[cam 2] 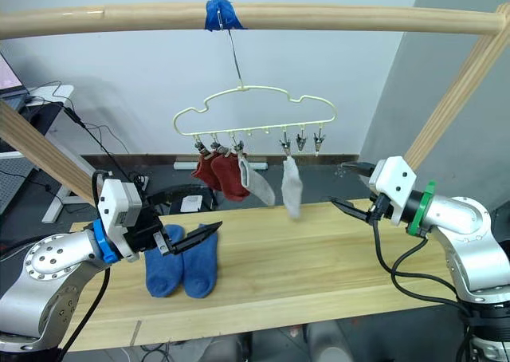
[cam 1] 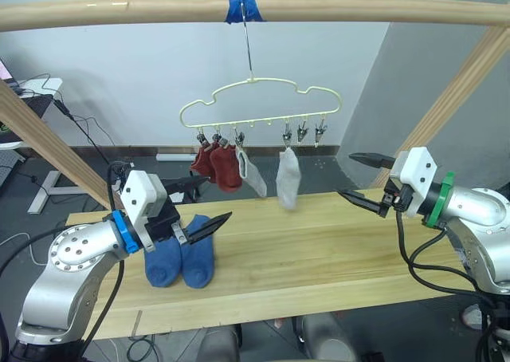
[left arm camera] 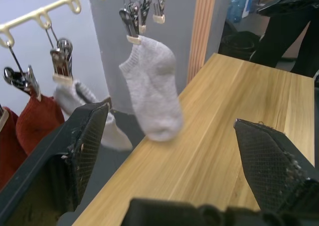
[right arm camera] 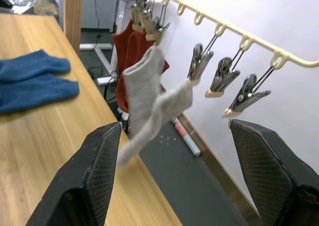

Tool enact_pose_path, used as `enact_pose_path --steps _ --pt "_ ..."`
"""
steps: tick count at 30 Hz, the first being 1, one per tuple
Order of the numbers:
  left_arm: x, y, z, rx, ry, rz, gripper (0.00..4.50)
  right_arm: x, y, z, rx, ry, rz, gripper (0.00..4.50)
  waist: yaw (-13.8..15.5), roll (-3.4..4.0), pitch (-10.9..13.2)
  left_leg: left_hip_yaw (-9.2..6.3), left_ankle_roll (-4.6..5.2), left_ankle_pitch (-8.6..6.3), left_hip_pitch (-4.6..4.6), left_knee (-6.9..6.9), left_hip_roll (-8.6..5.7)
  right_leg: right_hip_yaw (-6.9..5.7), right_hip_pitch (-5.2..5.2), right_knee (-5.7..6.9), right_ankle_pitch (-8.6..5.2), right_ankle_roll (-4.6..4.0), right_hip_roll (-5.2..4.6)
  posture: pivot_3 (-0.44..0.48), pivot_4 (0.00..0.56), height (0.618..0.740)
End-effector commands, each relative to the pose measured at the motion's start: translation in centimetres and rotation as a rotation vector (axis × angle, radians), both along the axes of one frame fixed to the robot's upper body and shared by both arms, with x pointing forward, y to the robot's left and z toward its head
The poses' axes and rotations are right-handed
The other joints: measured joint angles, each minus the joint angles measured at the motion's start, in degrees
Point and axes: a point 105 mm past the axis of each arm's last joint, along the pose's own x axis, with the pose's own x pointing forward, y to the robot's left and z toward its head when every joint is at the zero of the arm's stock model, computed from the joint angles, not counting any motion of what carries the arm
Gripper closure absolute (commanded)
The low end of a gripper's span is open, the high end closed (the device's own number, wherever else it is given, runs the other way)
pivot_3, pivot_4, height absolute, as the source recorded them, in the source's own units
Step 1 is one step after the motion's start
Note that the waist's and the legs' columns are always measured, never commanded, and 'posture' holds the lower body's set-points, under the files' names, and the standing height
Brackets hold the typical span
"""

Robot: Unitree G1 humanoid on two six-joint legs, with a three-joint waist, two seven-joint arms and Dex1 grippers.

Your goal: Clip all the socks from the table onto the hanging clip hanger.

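Observation:
The cream-yellow clip hanger (cam 1: 263, 99) hangs from the wooden pole by its hook. Two rust red socks (cam 1: 217, 164) and two light grey socks (cam 1: 288, 179) hang from its clips. Two clips at its right end (right arm camera: 219, 76) are empty. Two blue socks (cam 1: 182, 258) lie side by side on the table (cam 1: 335, 250), left of centre. My left gripper (cam 1: 205, 205) hovers open high above the blue socks, holding nothing. My right gripper (cam 1: 358, 179) is open and empty over the table's right part, right of the grey socks and pointing toward them.
A thick wooden pole frame (cam 1: 119, 13) spans the top, with slanted legs at both sides of the table. Blue tape (cam 1: 243, 7) holds the hook on the pole. Cables and a desk stand on the floor behind at the left.

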Motion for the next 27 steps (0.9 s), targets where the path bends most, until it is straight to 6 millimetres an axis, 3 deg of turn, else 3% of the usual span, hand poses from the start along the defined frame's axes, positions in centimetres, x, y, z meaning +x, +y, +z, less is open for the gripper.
enact_pose_path --steps 1,11,13,17,27 --pt "-0.3 -0.6 1.0 0.016 -0.041 -0.038 0.06 -0.4 1.2 0.7 0.018 -0.03 -0.001 0.91 0.0 0.03 -0.3 0.01 0.0 0.0 0.19 -0.02 0.01 0.0 0.19 -0.01 -0.06 0.09 0.01 -0.144 0.091 0.74" --pt "0.3 -1.1 1.8 -0.002 -0.061 -0.056 0.06 0.7 3.0 1.0 0.165 0.01 -0.14 0.91 0.0 0.01 -1.0 -0.04 0.03 0.02 0.42 0.0 0.03 0.02 0.41 0.03 -0.08 0.09 0.05 -0.143 0.107 0.74" --pt "0.2 -1.2 1.9 -0.006 -0.065 -0.061 0.06 0.7 3.3 1.1 0.187 0.013 -0.153 0.91 0.0 0.02 -0.9 -0.05 0.03 0.02 0.4 0.0 0.03 0.02 0.41 0.03 -0.08 0.08 0.07 -0.155 0.134 0.74" --pt "0.3 -1.6 1.9 -0.022 -0.053 -0.081 0.02 1.0 4.0 1.0 0.23 0.028 -0.195 1.71 0.0 0.04 -0.9 -0.04 0.03 0.02 0.39 -0.02 0.04 0.05 0.41 0.0 -0.09 0.08 0.07 -0.171 0.159 0.74" --pt "0.6 -2.0 2.5 -0.027 -0.046 -0.127 0.02 2.6 5.2 1.5 0.262 0.003 -0.326 1.71 -0.1 0.35 0.0 -0.04 0.08 0.04 0.42 -0.01 0.1 0.07 0.38 0.04 -0.29 -0.29 0.14 -0.203 0.232 0.74"
